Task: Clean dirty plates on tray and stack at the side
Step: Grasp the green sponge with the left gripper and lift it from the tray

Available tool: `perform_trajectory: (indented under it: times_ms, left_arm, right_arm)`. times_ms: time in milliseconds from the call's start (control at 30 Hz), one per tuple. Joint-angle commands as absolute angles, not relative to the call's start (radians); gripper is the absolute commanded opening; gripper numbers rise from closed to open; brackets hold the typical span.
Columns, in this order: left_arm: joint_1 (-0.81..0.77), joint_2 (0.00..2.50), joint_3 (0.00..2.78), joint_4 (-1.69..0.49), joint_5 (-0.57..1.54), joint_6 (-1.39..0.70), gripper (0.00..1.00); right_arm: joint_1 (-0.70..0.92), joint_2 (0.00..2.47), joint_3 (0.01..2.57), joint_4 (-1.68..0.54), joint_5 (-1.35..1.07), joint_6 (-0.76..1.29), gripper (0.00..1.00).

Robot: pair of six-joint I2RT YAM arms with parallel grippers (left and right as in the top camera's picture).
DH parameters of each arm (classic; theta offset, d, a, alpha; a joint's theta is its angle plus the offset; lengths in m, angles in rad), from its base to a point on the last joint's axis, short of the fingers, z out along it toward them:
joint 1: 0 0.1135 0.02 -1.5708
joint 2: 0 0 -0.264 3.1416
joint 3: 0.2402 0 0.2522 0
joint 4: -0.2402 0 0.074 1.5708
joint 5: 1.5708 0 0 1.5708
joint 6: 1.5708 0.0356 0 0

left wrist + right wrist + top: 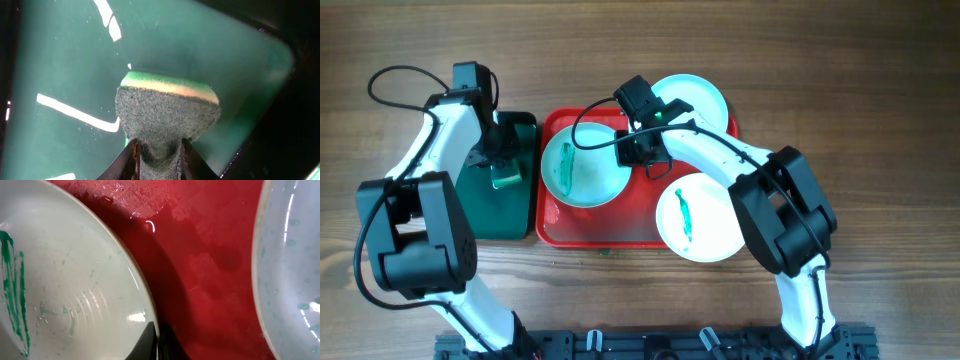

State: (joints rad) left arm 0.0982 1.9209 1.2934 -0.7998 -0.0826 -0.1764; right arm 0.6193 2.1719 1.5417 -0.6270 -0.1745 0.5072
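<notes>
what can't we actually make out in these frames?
Right wrist: right hand cut off by the bottom edge; its grip on the rim of the left plate barely shows.
Right wrist: second plate cut off at right edge; which one, unclear.
Overhead: back plate partly under the right arm; any smear there hidden.
Left wrist: left hand cut by bottom edge; sponge hides the green tray beneath.

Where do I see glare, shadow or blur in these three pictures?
Left wrist view: white glare streaks lie on the green tray, while the sponge is sharp. Right wrist view: the streaked plate throws a dark shadow on the red tray; small highlights sit on its glaze; the other plate looks soft. Overhead view: even light, no strong glare.
</notes>
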Motion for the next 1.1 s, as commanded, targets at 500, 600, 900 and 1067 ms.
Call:
perform_trajectory:
  times_ms: [500, 600, 900, 1067]
  left_arm:
    - [0.101, 1.982, 1.17, -0.731, -0.094, -0.164, 0.11]
    - [0.101, 1.982, 1.137, -0.698, -0.095, -0.164, 0.07]
    - [0.101, 1.98, 1.125, -0.699, -0.093, -0.218, 0.04]
    - [0.101, 1.962, 1.176, -0.783, -0.08, -0.217, 0.04]
  right_arm:
    - [0.63, 2.217, 1.544, -0.629, -0.126, 0.497, 0.04]
    - [0.63, 2.217, 1.544, -0.629, -0.126, 0.498, 0.05]
    - [0.63, 2.217, 1.544, -0.627, -0.126, 0.496, 0.04]
    - [0.628, 2.216, 1.544, -0.625, -0.153, 0.47, 0.04]
